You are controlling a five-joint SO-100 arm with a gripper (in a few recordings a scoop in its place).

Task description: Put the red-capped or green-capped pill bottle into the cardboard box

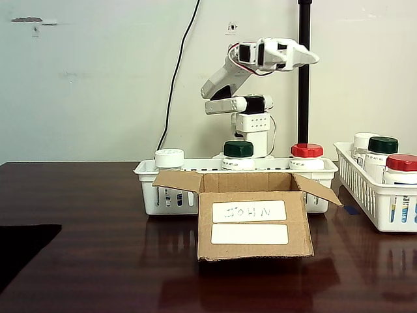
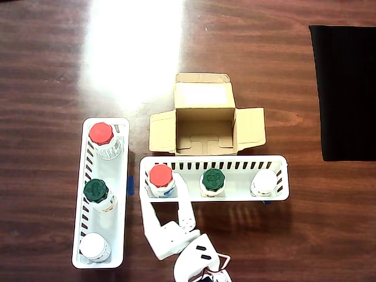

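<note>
Cardboard box (image 2: 205, 126) sits open and empty on the table (image 2: 53, 70), touching the long side of a white basket (image 2: 214, 161) holding red-capped (image 2: 160, 175), green-capped (image 2: 212, 178) and white-capped (image 2: 264, 180) bottles. My gripper (image 1: 306, 57) hangs high behind that basket, carrying nothing; its jaws are wide open. Another basket (image 2: 82, 194) holds three more bottles.
</note>
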